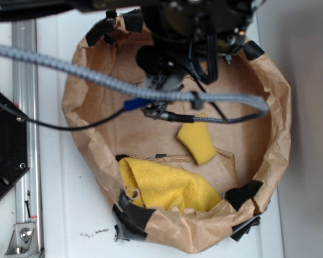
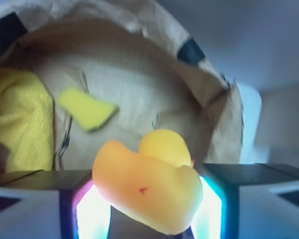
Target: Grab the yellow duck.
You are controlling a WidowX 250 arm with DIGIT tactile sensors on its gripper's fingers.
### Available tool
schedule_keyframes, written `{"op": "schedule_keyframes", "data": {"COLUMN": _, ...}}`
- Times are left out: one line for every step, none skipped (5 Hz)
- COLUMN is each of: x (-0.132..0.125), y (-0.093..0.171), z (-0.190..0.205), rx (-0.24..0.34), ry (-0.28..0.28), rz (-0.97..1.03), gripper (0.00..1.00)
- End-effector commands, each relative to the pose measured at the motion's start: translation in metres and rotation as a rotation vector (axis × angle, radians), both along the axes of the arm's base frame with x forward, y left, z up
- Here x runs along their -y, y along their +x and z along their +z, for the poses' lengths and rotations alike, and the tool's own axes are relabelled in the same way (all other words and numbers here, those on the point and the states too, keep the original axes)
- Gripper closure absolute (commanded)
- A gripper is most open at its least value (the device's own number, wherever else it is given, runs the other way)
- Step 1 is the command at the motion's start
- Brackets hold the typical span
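A big brown paper bag [image 1: 269,145] sits on a white table [image 1: 70,215]. Its top is rolled down, so it makes a wide, low bowl. Bits of black tape [image 1: 134,217] stick on its rim.

Three yellow things are inside the bag. A fuzzy yellow cloth [image 1: 164,185] lies bunched up against the near wall of the bag. A flat yellow sponge [image 1: 198,141] shaped like a wedge lies on the bag floor, just beside the cloth. They look very close, but it is hard to tell if they touch.

The third thing is the yellow duck [image 2: 152,186]. It is small, shiny and round. From the wrist view it fills the front of the picture, sitting right between the two fingers of the gripper [image 2: 149,209]. The fingers press on its left and right sides, so the gripper is closed around the duck. The duck's round head points away from the camera, toward the far wall of the bag. A tiny red mark shows on its body.

From the outside view, the black robot arm [image 1: 196,27] reaches down into the far part of the bag. The arm and a gray cable [image 1: 97,75] hide the duck there. The sponge and cloth lie well apart from the gripper.

A metal rail [image 1: 24,134] runs along the table beside the bag.
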State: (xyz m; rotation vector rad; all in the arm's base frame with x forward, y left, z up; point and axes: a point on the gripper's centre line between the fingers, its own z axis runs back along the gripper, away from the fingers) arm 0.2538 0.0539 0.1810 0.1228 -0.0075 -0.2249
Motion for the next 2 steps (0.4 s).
{"op": "schedule_keyframes", "data": {"x": 0.022, "y": -0.0059, "z": 0.0049, "rx": 0.056, "ry": -0.05, "rz": 0.331, "gripper": 1.0}}
{"op": "schedule_keyframes", "data": {"x": 0.0245, "y": -0.009, "z": 0.0009, "rx": 0.041, "ry": -0.058, "rz": 0.345, "gripper": 1.0}}
